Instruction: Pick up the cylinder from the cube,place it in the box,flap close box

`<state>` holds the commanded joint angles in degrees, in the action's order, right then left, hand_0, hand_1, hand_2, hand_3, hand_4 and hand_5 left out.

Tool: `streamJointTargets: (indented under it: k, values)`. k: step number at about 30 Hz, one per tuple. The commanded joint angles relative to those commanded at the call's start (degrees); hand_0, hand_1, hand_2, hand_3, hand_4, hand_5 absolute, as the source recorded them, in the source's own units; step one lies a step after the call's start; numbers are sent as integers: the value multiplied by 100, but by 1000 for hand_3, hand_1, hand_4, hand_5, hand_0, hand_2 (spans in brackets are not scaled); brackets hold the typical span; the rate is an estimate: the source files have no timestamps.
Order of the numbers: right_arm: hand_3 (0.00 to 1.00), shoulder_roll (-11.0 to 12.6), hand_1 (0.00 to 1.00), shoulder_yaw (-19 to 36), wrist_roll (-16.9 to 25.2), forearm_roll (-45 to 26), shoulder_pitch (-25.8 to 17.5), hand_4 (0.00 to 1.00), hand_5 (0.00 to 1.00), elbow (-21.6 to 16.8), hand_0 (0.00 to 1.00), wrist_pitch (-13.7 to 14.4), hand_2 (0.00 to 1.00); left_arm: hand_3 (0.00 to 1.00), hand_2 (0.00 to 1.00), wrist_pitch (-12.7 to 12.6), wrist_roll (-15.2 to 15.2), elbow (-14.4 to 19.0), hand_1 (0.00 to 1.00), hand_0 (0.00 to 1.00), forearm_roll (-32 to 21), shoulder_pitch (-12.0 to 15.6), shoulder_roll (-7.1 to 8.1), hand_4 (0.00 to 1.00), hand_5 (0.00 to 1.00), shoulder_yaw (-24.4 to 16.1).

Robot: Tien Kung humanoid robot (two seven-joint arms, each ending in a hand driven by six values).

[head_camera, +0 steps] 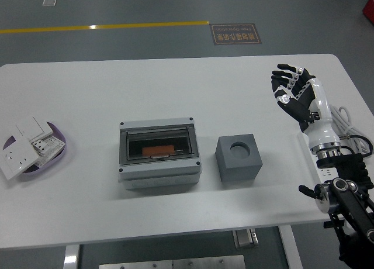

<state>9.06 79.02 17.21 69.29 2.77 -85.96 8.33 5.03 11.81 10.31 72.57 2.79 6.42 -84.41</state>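
cylinder (158,149) in shut box (159,153) | robot hand (294,95) well right, empty

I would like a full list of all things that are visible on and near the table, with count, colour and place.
table: one, white, fills the picture's middle.
box: one, grey, dark see-through flap closed, table centre.
cylinder: one, orange, inside the box.
cube: one, grey, empty round hole on top, right of the box.
dish: one, purple, left edge, holding white switch plates.
floor line: one, yellow, beyond the table.
cables: white, right edge.
right hand: one, black and white, raised over the far right, fingers spread, empty.
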Motion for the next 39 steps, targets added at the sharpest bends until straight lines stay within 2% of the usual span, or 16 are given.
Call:
streamJointTargets:
  k: [12,21,39]
  values:
    - [662,-23,641,-130,-4,47,65,657,122,7,731,-9,636,655,592,-7,20,0,665,641,-117,-16,-59,718,299,101]
    - [660,50,641,-100,26,-53,-48,660,128,-26,729,-13,633,655,592,-14,29,0,665,641,-117,36,-19,718,299,76]
    - [658,26,639,-31,-35,43,-9,658,138,-76,728,18,633,656,592,4,9,0,666,641,-34,-40,-26,719,298,47]
